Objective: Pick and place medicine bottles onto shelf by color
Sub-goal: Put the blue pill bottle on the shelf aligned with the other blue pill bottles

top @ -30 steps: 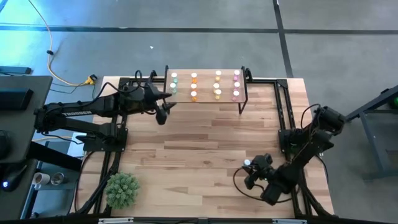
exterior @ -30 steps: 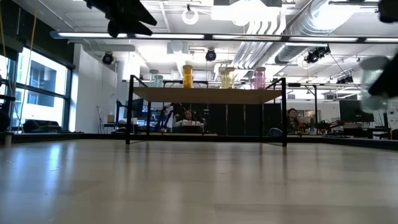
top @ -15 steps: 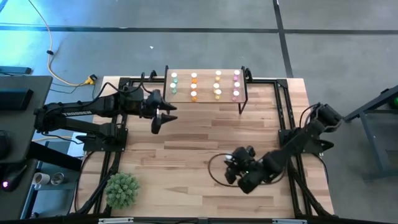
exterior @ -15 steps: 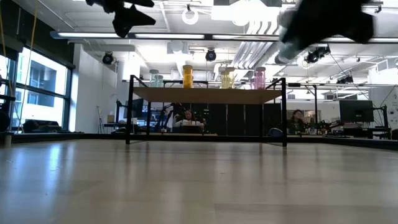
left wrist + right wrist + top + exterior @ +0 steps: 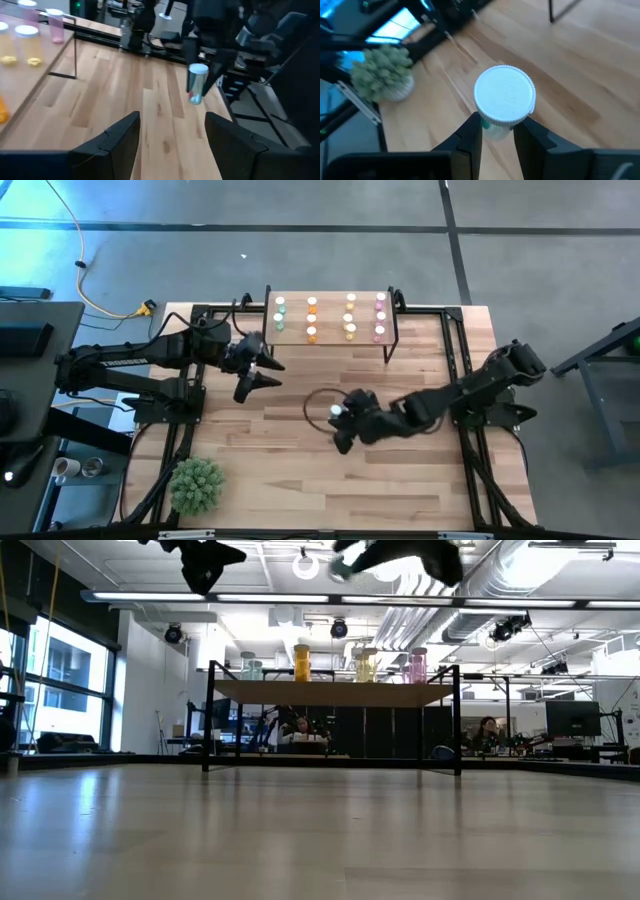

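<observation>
green bottle (image 5: 504, 102) pinched in right gripper (image 5: 340, 420) above mid-table; left gripper (image 5: 252, 377) spread open, empty, near shelf (image 5: 330, 332).

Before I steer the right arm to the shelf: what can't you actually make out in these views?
- Held bottle: right wrist view, cap hides most of the body.
- Right pincer: low view, blurred, cut by the top edge.
- Back-row bottles: low view, hidden behind front ones.

Pale matt wood table (image 5: 300, 450) and shelf (image 5: 330, 335); translucent plastic bottle (image 5: 197, 84), ridged white cap.
</observation>
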Motion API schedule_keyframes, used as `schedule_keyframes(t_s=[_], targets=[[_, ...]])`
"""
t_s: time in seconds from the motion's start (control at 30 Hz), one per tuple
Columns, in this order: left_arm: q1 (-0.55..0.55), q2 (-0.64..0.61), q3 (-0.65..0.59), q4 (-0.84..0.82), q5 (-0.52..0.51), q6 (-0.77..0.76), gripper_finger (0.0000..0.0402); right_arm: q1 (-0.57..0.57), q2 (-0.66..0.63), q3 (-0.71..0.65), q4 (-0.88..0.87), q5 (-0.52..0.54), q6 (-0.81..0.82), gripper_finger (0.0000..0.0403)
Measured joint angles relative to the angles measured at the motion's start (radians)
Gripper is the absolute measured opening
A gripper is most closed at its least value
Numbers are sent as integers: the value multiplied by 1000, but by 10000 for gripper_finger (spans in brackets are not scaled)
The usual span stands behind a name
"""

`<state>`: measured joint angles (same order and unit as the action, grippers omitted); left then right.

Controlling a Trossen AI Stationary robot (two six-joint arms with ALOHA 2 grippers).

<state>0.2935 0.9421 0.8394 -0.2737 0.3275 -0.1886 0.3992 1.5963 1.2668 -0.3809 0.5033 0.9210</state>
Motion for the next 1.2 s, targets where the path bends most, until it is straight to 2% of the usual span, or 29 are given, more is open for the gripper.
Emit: schedule_keyframes(t_s=[0.23, 0.43, 0.67, 0.8, 0.93, 1.03, 1.2], targets=[[0, 0, 0, 0, 6, 0, 211, -114, 0, 67, 71, -128, -170, 83], [0, 0, 0, 0, 6, -2, 211, -191, 0, 157, 85, -181, -350, 83], [-1, 0, 0, 86, 6, -104, 211, -291, 0, 261, 78, -394, -518, 83], [-16, 12, 0, 212, -6, -147, 211, -345, 0, 292, 67, -555, -546, 83], [-34, 32, 0, 340, -17, -149, 211, -380, 0, 293, 56, -638, -547, 83], [-41, 61, 0, 375, -38, -151, 211, -395, 0, 293, 34, -676, -548, 83], [-42, 107, 0, 396, -70, -200, 211, -409, 1, 293, 5, -681, -561, 83]])
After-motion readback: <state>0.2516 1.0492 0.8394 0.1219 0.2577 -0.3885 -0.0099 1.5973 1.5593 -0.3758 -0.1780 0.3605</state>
